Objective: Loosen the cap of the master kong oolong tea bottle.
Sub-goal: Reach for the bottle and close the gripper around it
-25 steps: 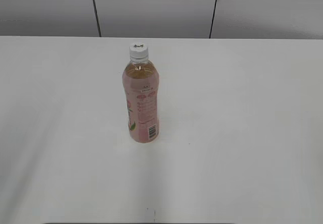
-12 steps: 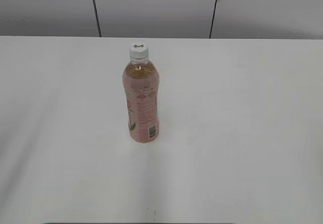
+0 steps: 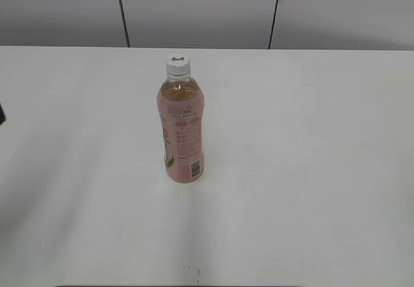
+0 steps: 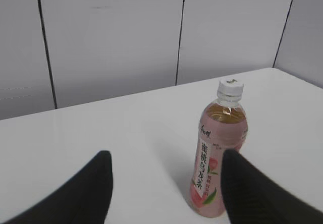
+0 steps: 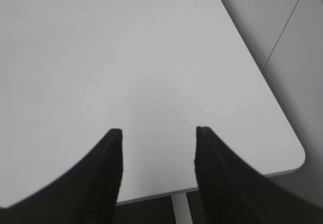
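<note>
The master kong oolong tea bottle (image 3: 182, 138) stands upright on the white table (image 3: 310, 170), left of the middle, with amber tea and a pink label. Its white cap (image 3: 178, 63) sits on top. In the left wrist view the bottle (image 4: 218, 158) stands ahead and to the right, with its cap (image 4: 230, 88) on. My left gripper (image 4: 164, 171) is open and empty; its right finger overlaps the bottle's lower edge in the picture. A dark bit of the left arm (image 3: 1, 114) shows at the exterior view's left edge. My right gripper (image 5: 157, 133) is open and empty, over bare table, out of the exterior view.
A grey panelled wall (image 3: 200, 9) rises behind the table's back edge. The right wrist view shows the table's rounded corner (image 5: 298, 156) and the floor beyond it.
A dark bit of the left arm has come into the exterior view at the left edge. The bottle has not moved.
</note>
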Robot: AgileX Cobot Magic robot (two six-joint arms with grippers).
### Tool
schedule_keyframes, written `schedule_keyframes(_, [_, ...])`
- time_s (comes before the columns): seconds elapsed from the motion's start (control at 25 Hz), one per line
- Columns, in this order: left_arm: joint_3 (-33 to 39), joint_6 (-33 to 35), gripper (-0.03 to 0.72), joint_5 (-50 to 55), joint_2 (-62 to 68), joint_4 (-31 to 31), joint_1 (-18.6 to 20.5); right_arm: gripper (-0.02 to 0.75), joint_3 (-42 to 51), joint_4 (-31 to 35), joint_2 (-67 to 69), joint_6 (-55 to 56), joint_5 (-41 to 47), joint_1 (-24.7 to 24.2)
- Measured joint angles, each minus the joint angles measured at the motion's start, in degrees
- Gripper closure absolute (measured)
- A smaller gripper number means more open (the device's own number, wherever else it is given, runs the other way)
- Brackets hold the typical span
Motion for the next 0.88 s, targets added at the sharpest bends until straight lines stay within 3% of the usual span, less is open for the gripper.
schedule_keyframes(0.4, [0.0,-0.2,0.141,-27.2,37.0,1.5,-0.1,0.381,0.0,0.0,0.0,0.0,0.0,0.0])
schedule_keyframes(0.64, [-0.1,-0.2,0.132,-48.2,54.6,7.6,-0.1,0.381,0.0,0.0,0.0,0.0,0.0,0.0])
schedule_keyframes(0.88, [-1.8,0.2,0.132,-61.4,70.7,10.1,-0.1,0.381,0.0,0.0,0.0,0.0,0.0,0.0])
